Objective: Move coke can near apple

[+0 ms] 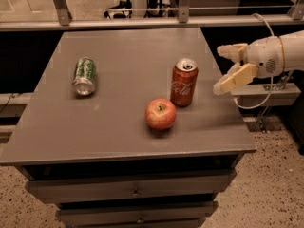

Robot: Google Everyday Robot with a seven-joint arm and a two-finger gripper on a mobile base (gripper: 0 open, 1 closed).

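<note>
1. Camera view: the coke can (pixel 184 82) stands upright on the grey table (pixel 118 42). Its silver top faces up and the white script on its red side is turned toward the camera.
2. The apple (pixel 160 114) sits just in front of the coke can and a little to its left, stem dimple up. It is lower than the coke can. From this angle I cannot tell whether the two touch or a thin gap lies between them.
3. The gripper (pixel 219 70) hangs to the right of the coke can, clearly apart from it, at about the height of the can's upper half. It is over the table's right edge.
4. Its two pale fingers (pixel 235 77) are spread wide, one above the other, with nothing between them. Their tips point back toward the coke can.
5. The white arm (pixel 280 53) runs from the gripper farther right of the coke can and out of the picture.
6. A green patterned can (pixel 84 76) lies on its side well to the left of the coke can, one silver end toward the camera.
7. Below the coke can's level, under the tabletop, is a stack of grey drawers (pixel 133 189) with small knobs.
8. Behind the coke can, past the table's far edge, runs a metal rail (pixel 142 23).
</note>
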